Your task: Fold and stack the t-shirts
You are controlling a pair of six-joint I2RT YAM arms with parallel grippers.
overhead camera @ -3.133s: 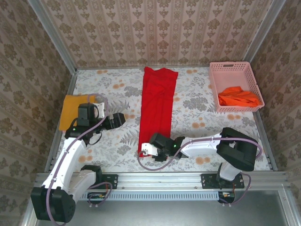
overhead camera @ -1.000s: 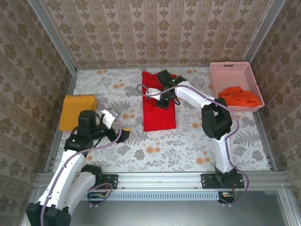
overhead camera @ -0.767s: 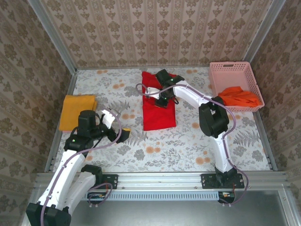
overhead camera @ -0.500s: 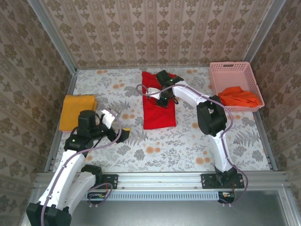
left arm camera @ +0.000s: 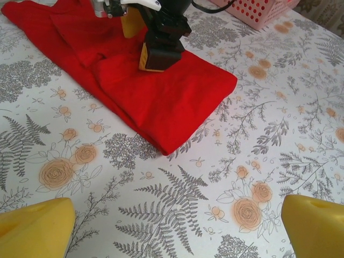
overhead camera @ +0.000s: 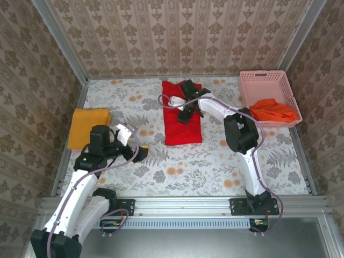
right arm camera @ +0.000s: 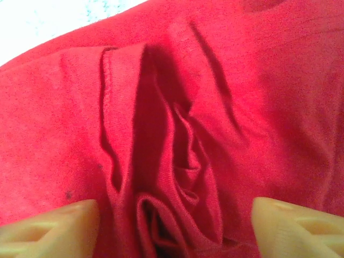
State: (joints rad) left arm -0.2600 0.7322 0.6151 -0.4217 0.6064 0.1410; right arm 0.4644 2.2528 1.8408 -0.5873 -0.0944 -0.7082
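The red t-shirt (overhead camera: 183,134) lies folded at upper centre of the top view. A ridge of it is bunched between my right claw's (right arm camera: 172,226) spread fingers, unpinched. My left claw (left arm camera: 174,228) gapes lower left, near the mustard t-shirt (overhead camera: 88,128).

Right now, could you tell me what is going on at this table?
The right gripper is open over the folded red shirt at the far middle, with bunched cloth beneath it. The left gripper hovers open nearby, holding nothing. A folded yellow shirt lies at the left; an orange shirt sits in the pink basket.
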